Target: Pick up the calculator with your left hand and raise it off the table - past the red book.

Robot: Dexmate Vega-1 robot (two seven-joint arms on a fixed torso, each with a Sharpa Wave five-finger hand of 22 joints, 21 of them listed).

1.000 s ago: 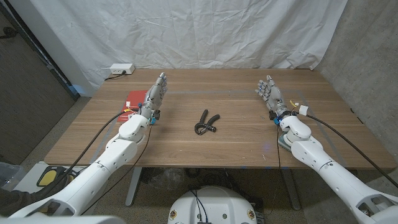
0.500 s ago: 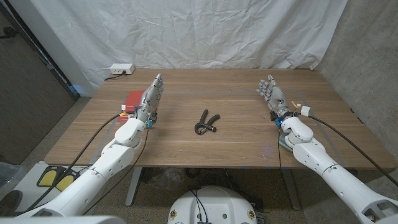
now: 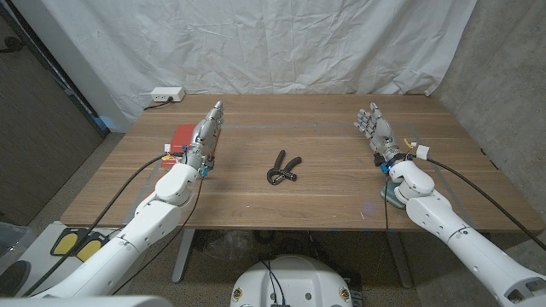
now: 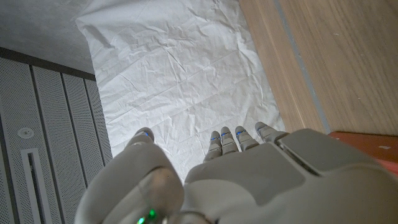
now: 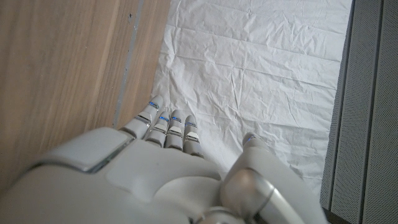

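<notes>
Two arms come in from my near corners onto the wooden table (image 3: 324,192), and going from the left I first see the white power strip (image 3: 166,95) at the far left corner, close to the white cloth backdrop (image 3: 290,43). Next comes the red book (image 3: 182,136), lying flat near the table's left edge. My left hand (image 3: 207,132) is held edge-down in the air near the book on its inner side, fingers stretched straight toward the far edge and holding nothing; in the left wrist view its fingertips (image 4: 225,138) point at the backdrop and a corner of the red book shows beside the hand. I cannot make out the calculator anywhere on the table, so I cannot tell where it lies. Near the middle of the table sits a black hand grip exerciser (image 3: 282,168), its handles spread in a V, well apart from both hands. Over on the right, my right hand (image 3: 373,127) is also upright with fingers extended and apart, empty. A small pale object (image 3: 394,194) lies under the right forearm near the front edge; it is too hidden to name.
</notes>
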